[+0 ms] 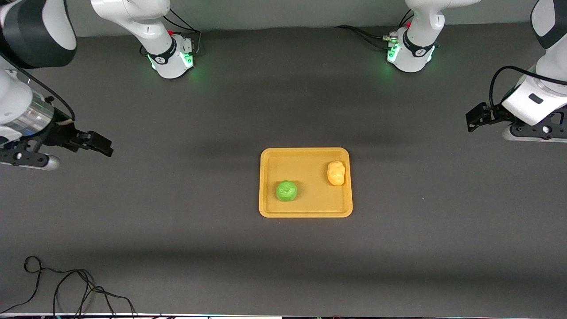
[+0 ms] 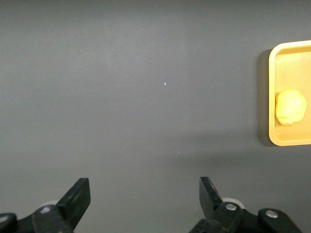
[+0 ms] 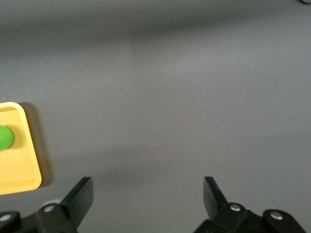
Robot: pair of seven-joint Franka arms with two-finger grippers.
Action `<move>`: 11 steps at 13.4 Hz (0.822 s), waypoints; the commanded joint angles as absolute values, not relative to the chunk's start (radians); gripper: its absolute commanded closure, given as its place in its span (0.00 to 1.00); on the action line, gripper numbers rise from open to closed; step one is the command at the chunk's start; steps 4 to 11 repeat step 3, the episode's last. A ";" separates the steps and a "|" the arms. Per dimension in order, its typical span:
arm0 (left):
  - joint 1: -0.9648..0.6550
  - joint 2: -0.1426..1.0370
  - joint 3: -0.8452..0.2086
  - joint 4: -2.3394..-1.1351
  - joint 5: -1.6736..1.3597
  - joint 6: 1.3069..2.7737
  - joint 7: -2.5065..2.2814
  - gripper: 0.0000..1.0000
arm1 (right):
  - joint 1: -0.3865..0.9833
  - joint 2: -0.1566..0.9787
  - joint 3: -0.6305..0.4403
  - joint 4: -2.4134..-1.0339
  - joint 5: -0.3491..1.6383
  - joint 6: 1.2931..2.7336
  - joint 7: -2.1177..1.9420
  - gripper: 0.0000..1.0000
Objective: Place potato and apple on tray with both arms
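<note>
The yellow-orange tray (image 1: 305,214) lies flat in the middle of the table. The green apple (image 1: 286,191) sits on it, in the part nearer the camera and toward the right arm's end. The yellow-orange potato (image 1: 336,173) sits on it toward the left arm's end. My left gripper (image 1: 473,120) is open and empty over bare table at the left arm's end. Its wrist view shows the gripper (image 2: 145,191), the tray (image 2: 272,97) and the potato (image 2: 290,107). My right gripper (image 1: 104,146) is open and empty over bare table at the right arm's end. Its wrist view shows the gripper (image 3: 148,191), the tray (image 3: 24,165) and the apple (image 3: 4,137).
The two green-lit arm bases (image 1: 172,57) (image 1: 409,53) stand along the table edge farthest from the camera. A loose black cable (image 1: 66,288) lies at the table's near edge toward the right arm's end.
</note>
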State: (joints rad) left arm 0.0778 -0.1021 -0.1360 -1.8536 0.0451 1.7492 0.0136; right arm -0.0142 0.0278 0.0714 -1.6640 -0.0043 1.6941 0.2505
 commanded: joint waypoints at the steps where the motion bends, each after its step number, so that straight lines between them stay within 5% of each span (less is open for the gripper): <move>1: 0.084 -0.118 -0.141 -1.871 0.040 1.752 0.031 0.00 | -0.063 -0.040 0.089 -1.693 0.049 1.640 0.213 0.00; 11: 0.086 -0.118 -0.141 -1.873 0.040 1.752 0.031 0.00 | -0.058 -0.040 0.090 -1.692 0.045 1.641 0.207 0.00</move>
